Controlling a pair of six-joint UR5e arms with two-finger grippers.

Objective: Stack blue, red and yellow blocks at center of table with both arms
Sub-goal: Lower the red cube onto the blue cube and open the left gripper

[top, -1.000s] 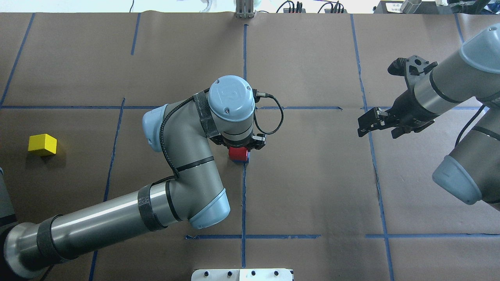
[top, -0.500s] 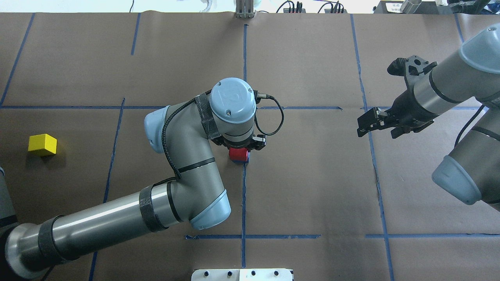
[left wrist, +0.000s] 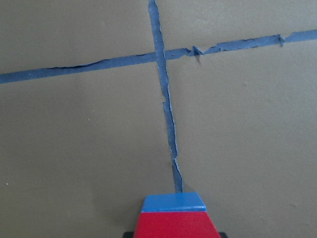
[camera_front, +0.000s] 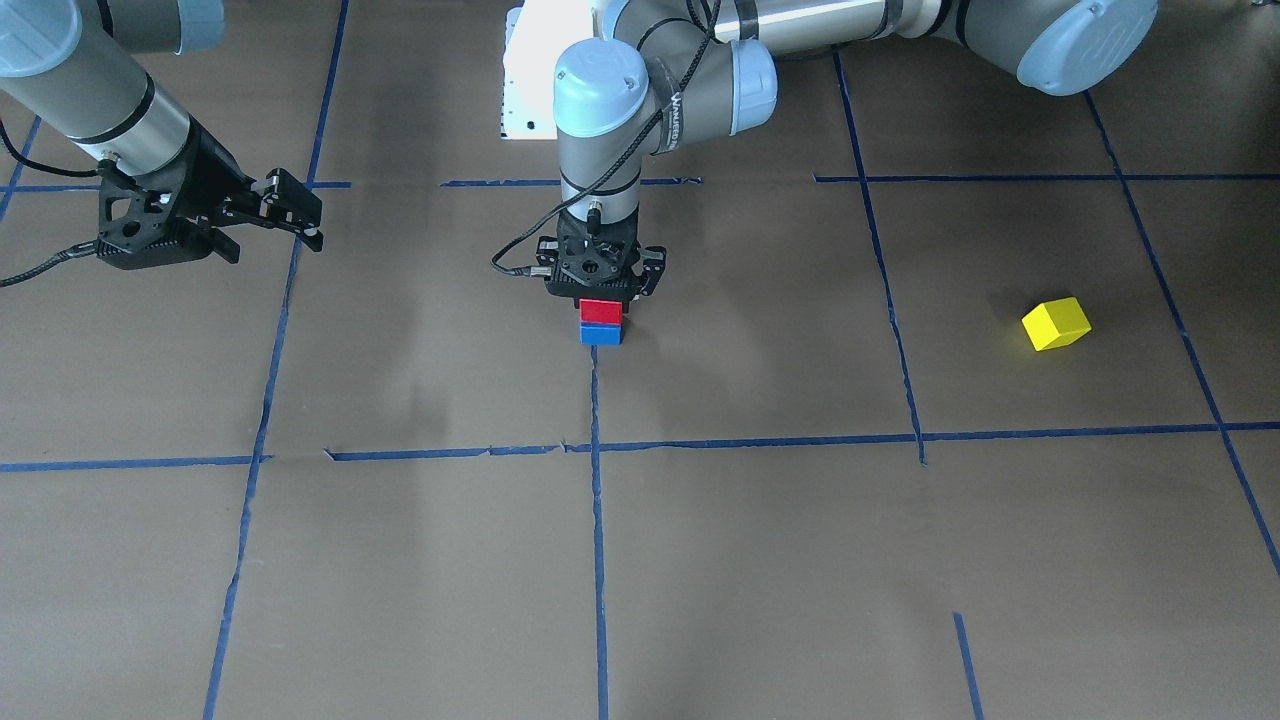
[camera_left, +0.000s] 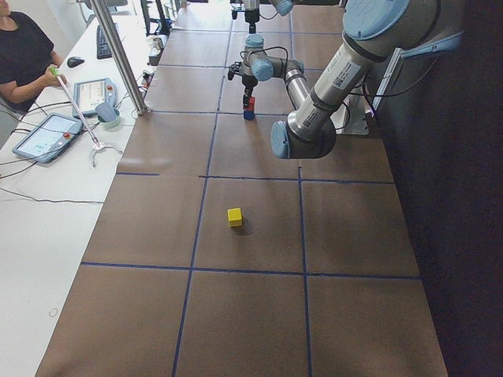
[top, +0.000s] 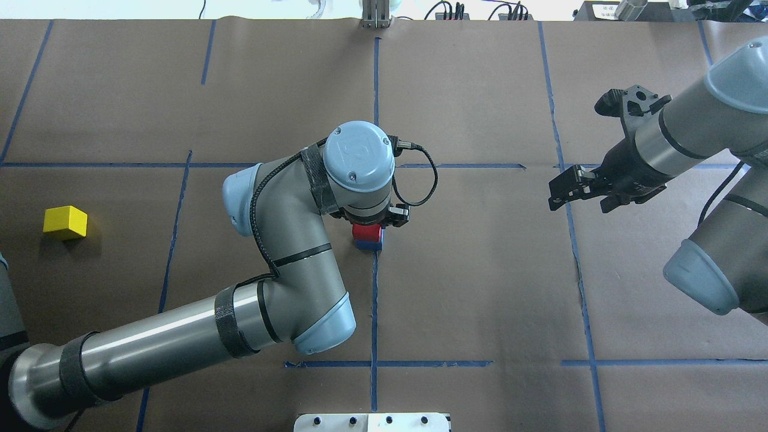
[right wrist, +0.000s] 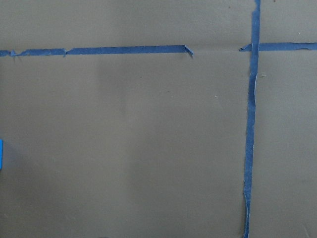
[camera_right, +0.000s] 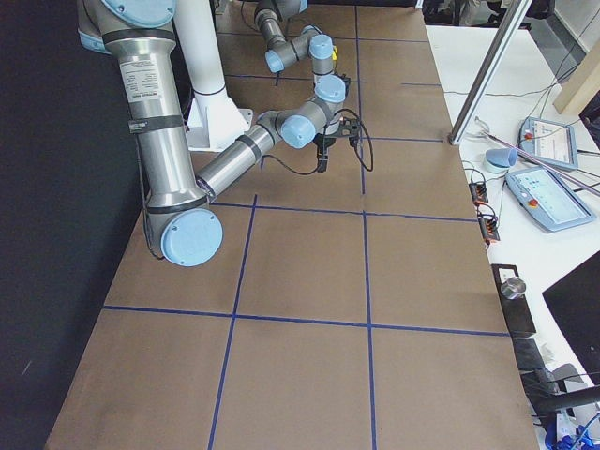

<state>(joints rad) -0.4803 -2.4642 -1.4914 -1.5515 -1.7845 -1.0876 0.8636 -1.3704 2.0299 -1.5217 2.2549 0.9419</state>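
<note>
A red block [camera_front: 601, 310] sits flush on a blue block [camera_front: 601, 335] at the table's centre, beside a blue tape line. My left gripper [camera_front: 601, 300] points straight down over the stack and is shut on the red block [top: 367, 231]; its fingers are mostly hidden by the wrist. The left wrist view shows the red block [left wrist: 173, 225] with the blue block [left wrist: 173, 202] under it. A yellow block [top: 65, 222] lies alone far out on my left side. My right gripper [top: 559, 195] hangs open and empty above the table's right part.
Blue tape lines [top: 374, 300] divide the brown paper table cover into squares. A white base plate [top: 372, 422] is at the near edge. In the exterior left view, a side table [camera_left: 55, 188] with tablets, a metal pole [camera_left: 118, 55] and a seated operator borders the table.
My left wrist has shifted slightly toward the near right. More of the blue block now shows below the red block. The right arm has barely moved.
</note>
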